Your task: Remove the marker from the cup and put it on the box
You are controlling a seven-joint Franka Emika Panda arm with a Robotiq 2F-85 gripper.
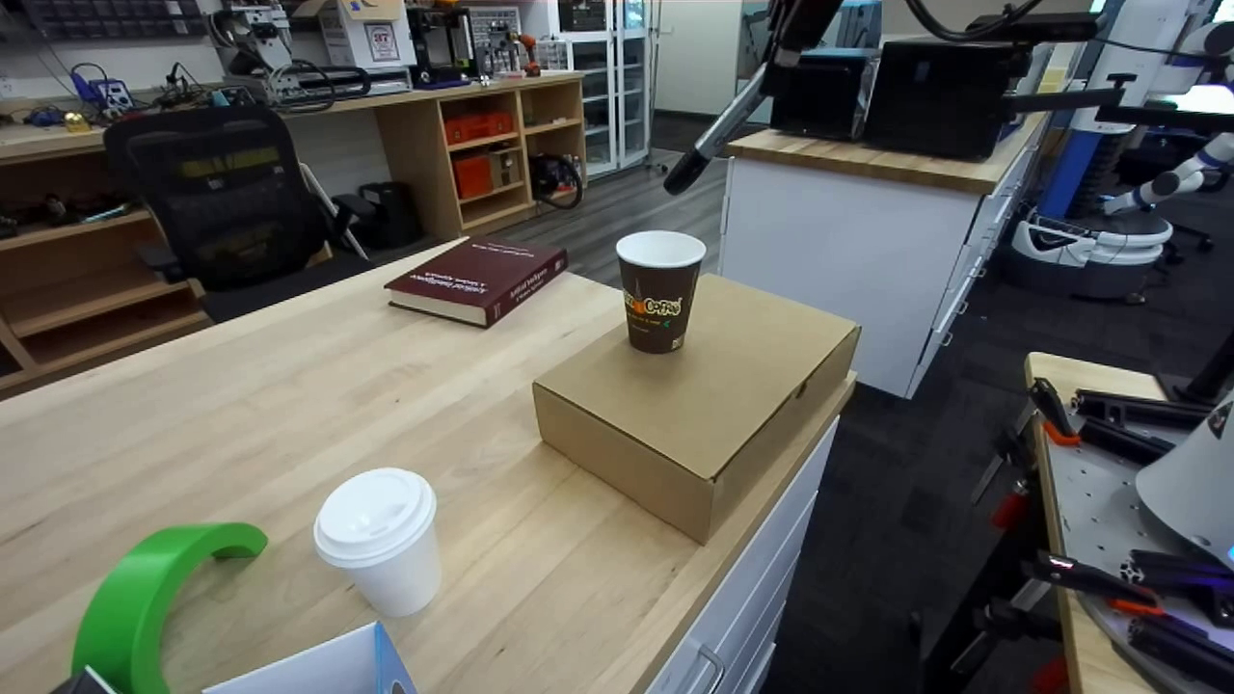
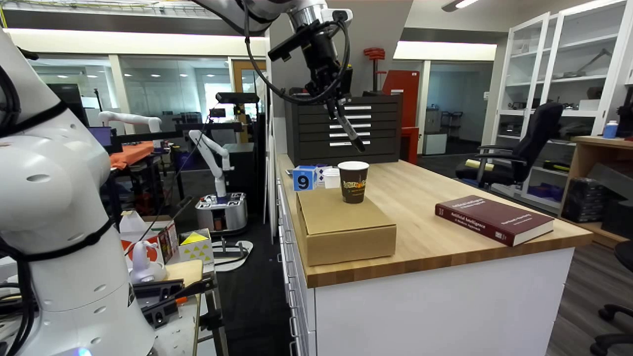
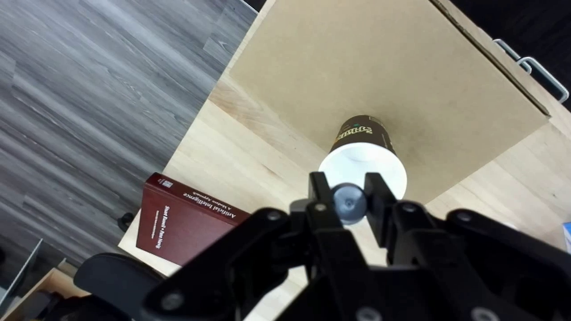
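We see the marker [image 1: 730, 116] clear of the cup [image 1: 660, 306], tilted above its rim, pinched in the narrow jaws of our gripper [image 3: 348, 196]. Removal looks done; laying it on the box [image 1: 709, 390], near a corner of the table [image 2: 408, 193], remains.

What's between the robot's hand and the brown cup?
The marker, gripped in the hand and pointing down toward the brown cup. Both exterior views show it, with a gap between marker and cup.

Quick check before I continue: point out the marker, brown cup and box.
Marker [image 1: 726, 121], in an exterior view: grey barrel.
Brown cup [image 2: 353, 184], in an exterior view: printed side.
Box [image 3: 397, 71], in the wrist view: top face.
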